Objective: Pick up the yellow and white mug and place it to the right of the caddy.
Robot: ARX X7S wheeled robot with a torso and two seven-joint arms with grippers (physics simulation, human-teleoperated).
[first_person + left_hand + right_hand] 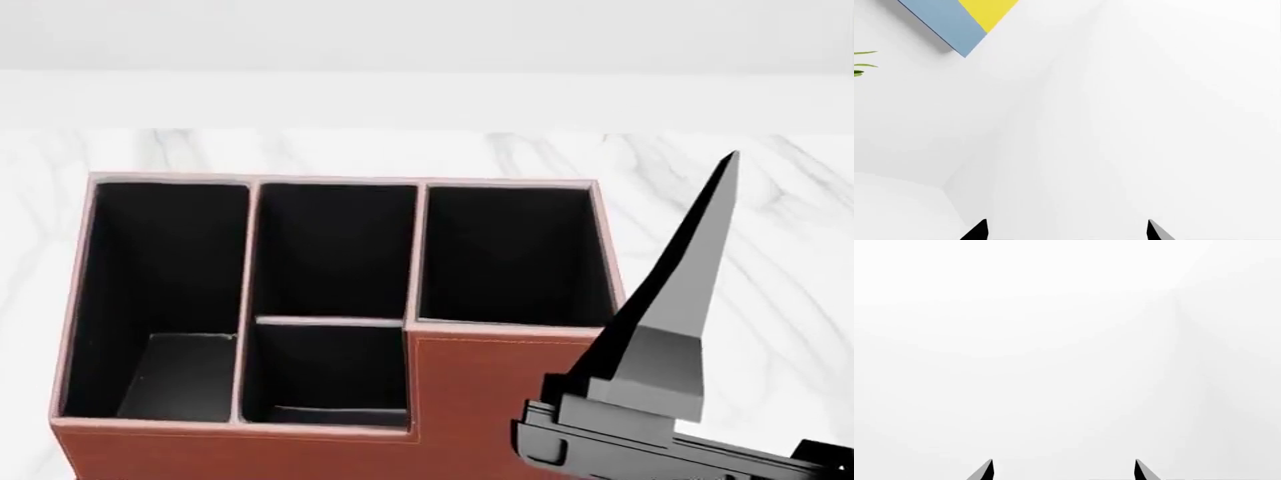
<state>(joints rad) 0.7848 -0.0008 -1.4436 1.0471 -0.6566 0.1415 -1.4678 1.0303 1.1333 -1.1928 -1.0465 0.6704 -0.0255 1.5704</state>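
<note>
The caddy [497,400], reddish-brown with four black-lined compartments, fills the head view on a white marble table. Every compartment that shows holds nothing. The yellow and white mug is out of view in all three frames. One dark finger [687,290] of my right arm sticks up just right of the caddy's front corner. My right gripper [1062,471] is open, with only blank white between its tips. In its own wrist view my left gripper [1066,231] is also open, holding nothing and facing white walls.
The marble table top [761,220] runs on behind and to the right of the caddy. A blue and yellow panel [964,17] hangs on the wall in the left wrist view, with green leaf tips [862,64] at that frame's edge.
</note>
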